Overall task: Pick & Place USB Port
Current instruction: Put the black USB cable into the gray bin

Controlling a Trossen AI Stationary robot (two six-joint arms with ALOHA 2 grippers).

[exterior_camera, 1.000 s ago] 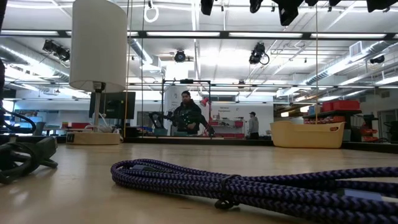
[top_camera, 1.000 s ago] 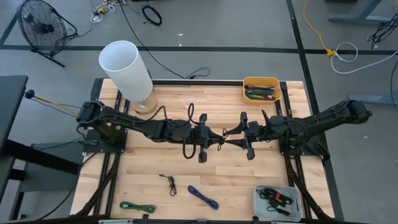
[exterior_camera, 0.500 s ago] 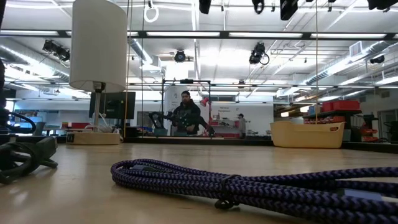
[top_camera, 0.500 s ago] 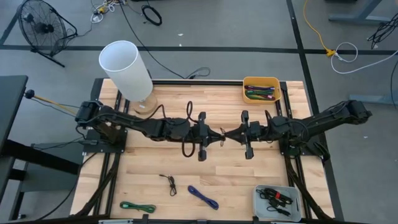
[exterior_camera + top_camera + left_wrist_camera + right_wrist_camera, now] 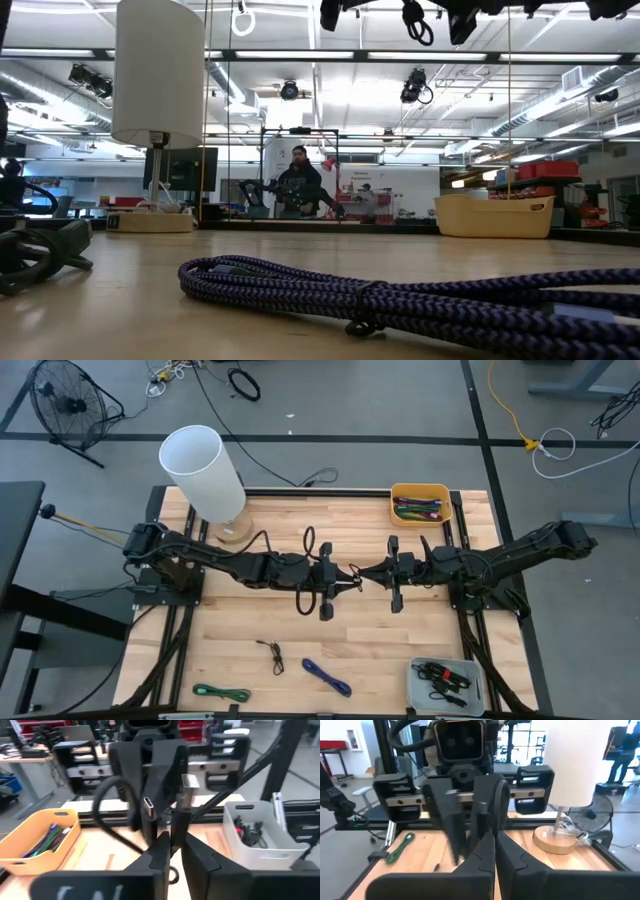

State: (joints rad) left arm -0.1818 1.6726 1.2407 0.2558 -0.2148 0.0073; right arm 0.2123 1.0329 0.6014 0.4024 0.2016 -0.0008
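Observation:
Both arms meet level, high over the table's middle. My left gripper (image 5: 347, 578) is shut on a black USB cable (image 5: 304, 550). Its silver USB plug (image 5: 190, 782) stands above the fingers, and a second small plug (image 5: 150, 807) shows beside it. The rest of the cable loops and hangs below the left arm; one loop (image 5: 415, 22) shows at the top of the low view. My right gripper (image 5: 368, 572) faces the left one tip to tip and is shut (image 5: 494, 837), right at the small plug (image 5: 482, 814). My left gripper pinches the black body (image 5: 178, 822) below the silver plug between its two fingers, coming level from the table's left. The plug stands upright, lifted clear, with the cable slack below. My right gripper's shut tips lie by the small plug; whether they touch it, I cannot tell.
A white lamp (image 5: 200, 465) stands at the far left. A yellow bin (image 5: 420, 490) of cables is at the far right, a grey bin (image 5: 445, 685) at the near right. Purple (image 5: 327, 677), green (image 5: 221, 692) and black (image 5: 270, 655) cables lie near the front edge.
My right gripper has shut: its fingers stood apart beside the left gripper's tips a second ago and now meet there. A loop of the black cable has swung down into the top of the low view.

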